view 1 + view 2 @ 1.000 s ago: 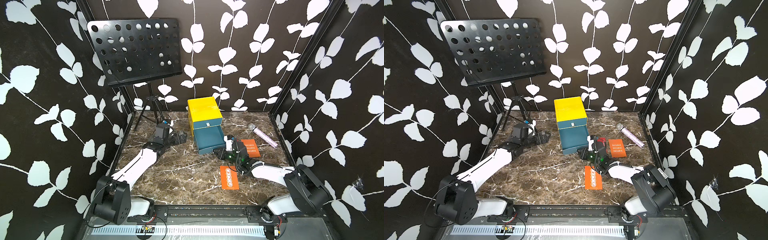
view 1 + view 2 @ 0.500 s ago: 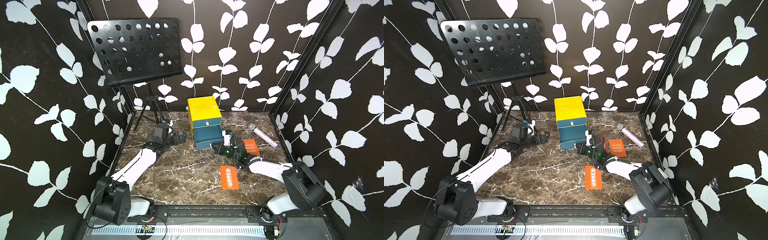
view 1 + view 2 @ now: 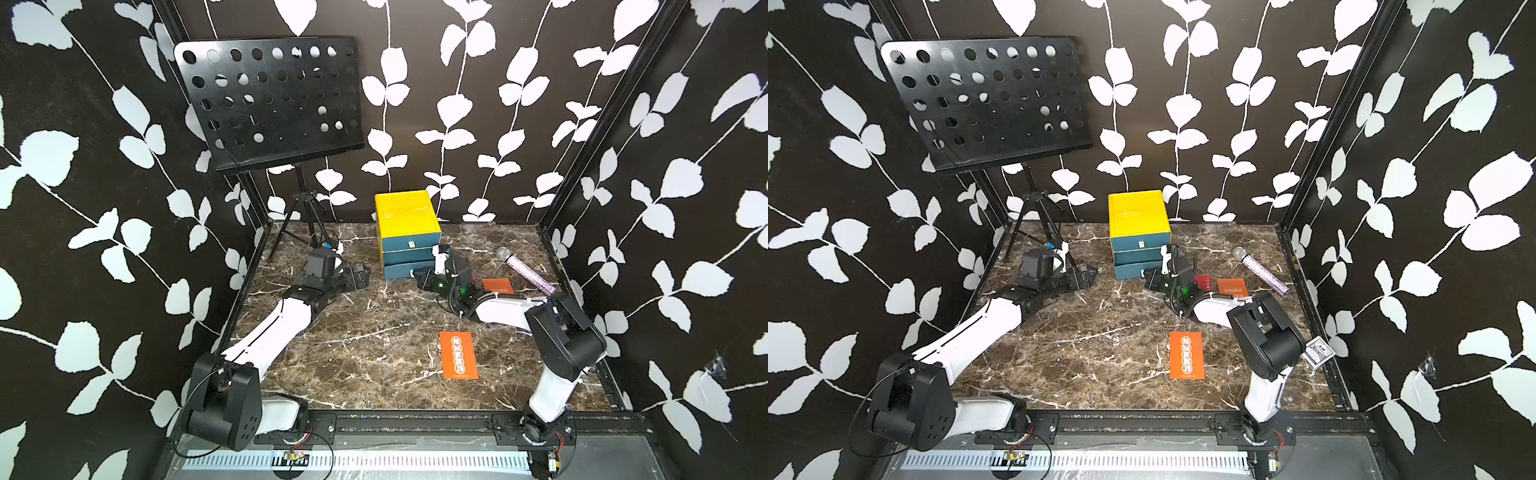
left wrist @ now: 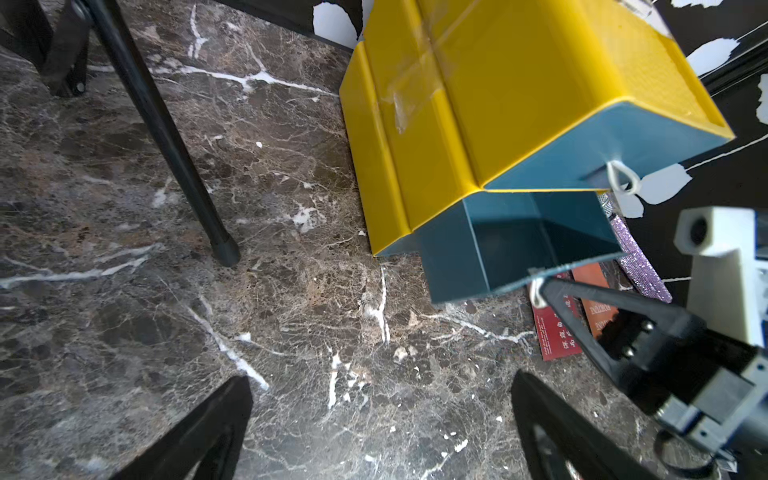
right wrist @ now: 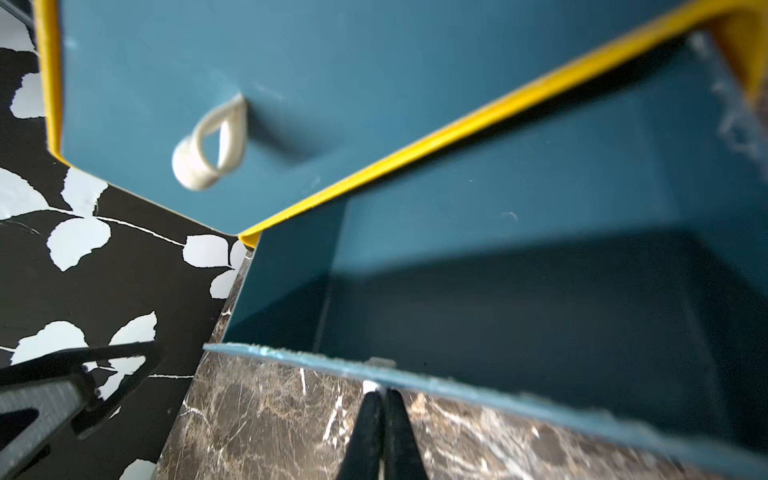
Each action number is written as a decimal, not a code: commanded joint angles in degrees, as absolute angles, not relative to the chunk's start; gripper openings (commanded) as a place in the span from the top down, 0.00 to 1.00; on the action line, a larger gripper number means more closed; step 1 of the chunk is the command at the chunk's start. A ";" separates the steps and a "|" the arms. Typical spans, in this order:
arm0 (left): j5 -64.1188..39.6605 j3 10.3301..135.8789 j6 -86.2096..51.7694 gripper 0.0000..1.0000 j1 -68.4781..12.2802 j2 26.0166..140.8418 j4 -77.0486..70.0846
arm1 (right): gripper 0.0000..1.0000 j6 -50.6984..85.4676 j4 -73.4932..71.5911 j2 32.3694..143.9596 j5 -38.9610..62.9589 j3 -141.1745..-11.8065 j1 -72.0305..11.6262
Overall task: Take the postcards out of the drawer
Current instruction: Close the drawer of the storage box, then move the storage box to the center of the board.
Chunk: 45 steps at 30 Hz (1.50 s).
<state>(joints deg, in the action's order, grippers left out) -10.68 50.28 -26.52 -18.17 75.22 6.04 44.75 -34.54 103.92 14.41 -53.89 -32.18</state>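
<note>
Lying on the worktop [image 3: 365, 332], a patterned orange postcard [image 3: 458, 355] was set lengthwise front to back; a FORTUNE postcard [image 3: 497, 285] and a red postcard [image 3: 1203, 281] were seen beside the right claw [image 5: 381, 392], clamped on the pull loop [image 4: 537, 292] of the middle drawer [image 4: 449, 257]. The left claw [image 4: 380, 384] was spread open.

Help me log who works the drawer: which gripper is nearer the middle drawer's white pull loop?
Right. The right gripper is shut on the pull loop at the front of the middle drawer; the left gripper sits open beside the cabinet, apart from the loop.
</note>
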 commanded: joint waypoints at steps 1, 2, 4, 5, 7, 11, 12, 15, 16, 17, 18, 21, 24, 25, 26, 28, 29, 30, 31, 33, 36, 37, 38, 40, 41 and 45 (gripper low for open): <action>-11.43 50.81 -25.59 0.01 -17.81 74.12 5.33 | 0.94 44.47 -41.57 105.90 12.69 -55.83 -31.83; -11.56 51.12 -25.82 0.01 -17.80 74.41 5.04 | 0.93 44.56 -42.27 106.65 11.81 -56.09 -31.82; -11.90 51.67 -26.40 0.01 -17.77 74.91 4.22 | 0.92 45.04 -43.69 108.03 10.30 -56.70 -31.82; -12.19 52.00 -26.89 0.01 -17.77 75.25 3.77 | 0.92 45.34 -44.73 108.97 9.70 -57.13 -31.84; -12.95 52.54 -27.76 0.01 -17.76 75.83 2.97 | 0.91 46.08 -46.69 110.69 8.56 -57.97 -31.82; -14.32 53.09 -28.82 0.01 -17.81 76.60 2.11 | 0.91 46.76 -49.93 113.27 6.17 -59.63 -31.82; -14.46 53.06 -28.92 0.01 -17.78 76.68 2.11 | 0.90 46.63 -50.14 113.65 5.53 -60.13 -31.82; -14.59 52.82 -28.86 0.01 -17.82 76.75 2.11 | 0.90 46.58 -50.71 115.01 4.61 -61.41 -31.82; -14.57 52.74 -28.78 0.01 -17.82 76.75 2.14 | 0.89 46.67 -50.84 115.41 4.72 -61.84 -31.82; -14.42 52.65 -28.70 0.01 -17.76 76.64 2.19 | 0.87 46.82 -51.12 115.72 4.87 -62.17 -31.82; -14.35 52.56 -28.62 0.01 -17.83 76.64 2.33 | 0.83 46.85 -51.17 115.91 5.03 -62.37 -31.82; -14.07 52.62 -28.07 0.01 -17.81 76.56 2.81 | 0.76 46.15 -51.18 115.77 5.10 -62.16 -31.60; -13.97 52.60 -27.54 0.01 -17.81 76.51 3.33 | 0.64 46.10 -51.12 114.19 6.09 -60.41 -31.14; -13.83 52.60 -27.27 0.01 -17.81 76.48 3.57 | 0.63 45.91 -51.03 113.19 6.55 -59.25 -31.03; -13.72 52.50 -27.11 0.01 -17.83 76.32 3.77 | 0.63 45.37 -50.11 111.61 6.90 -57.89 -30.87; -13.39 52.38 -26.90 0.01 -17.81 76.07 3.94 | 0.61 43.50 -46.72 107.58 7.38 -55.28 -30.60; -13.34 52.30 -26.87 0.01 -17.83 76.03 3.88 | 0.59 42.33 -44.27 105.12 7.71 -53.95 -30.36; -13.33 52.38 -26.84 0.01 -17.74 76.05 3.95 | 0.58 41.29 -41.86 102.72 8.23 -52.97 -29.91; -13.35 52.47 -26.87 0.01 -17.67 76.14 3.95 | 0.56 40.46 -39.64 100.64 9.18 -52.21 -29.36; -13.50 52.73 -26.88 0.01 -17.66 76.32 3.95 | 0.54 38.31 -34.07 96.46 12.25 -51.27 -27.99; -13.70 53.11 -27.16 0.01 -17.56 76.55 3.98 | 0.48 33.95 -22.95 89.58 14.16 -52.47 -25.82; -13.66 53.30 -27.22 0.01 -17.58 76.66 3.96 | 0.46 32.33 -19.78 88.06 14.35 -53.40 -25.28; -13.60 53.51 -27.20 0.01 -17.58 76.80 4.03 | 0.43 30.46 -16.44 86.41 14.10 -54.75 -24.68; -13.42 54.04 -27.27 0.01 -17.53 76.90 4.36 | 0.38 28.14 -10.87 84.32 12.36 -57.68 -23.57; -13.36 54.22 -27.30 0.01 -17.57 76.99 4.56 | 0.34 27.53 -8.32 83.80 11.88 -59.62 -22.84; -11.77 55.30 -26.61 0.01 -17.53 77.10 5.84 | 0.28 26.21 -2.01 86.63 13.80 -68.92 -19.37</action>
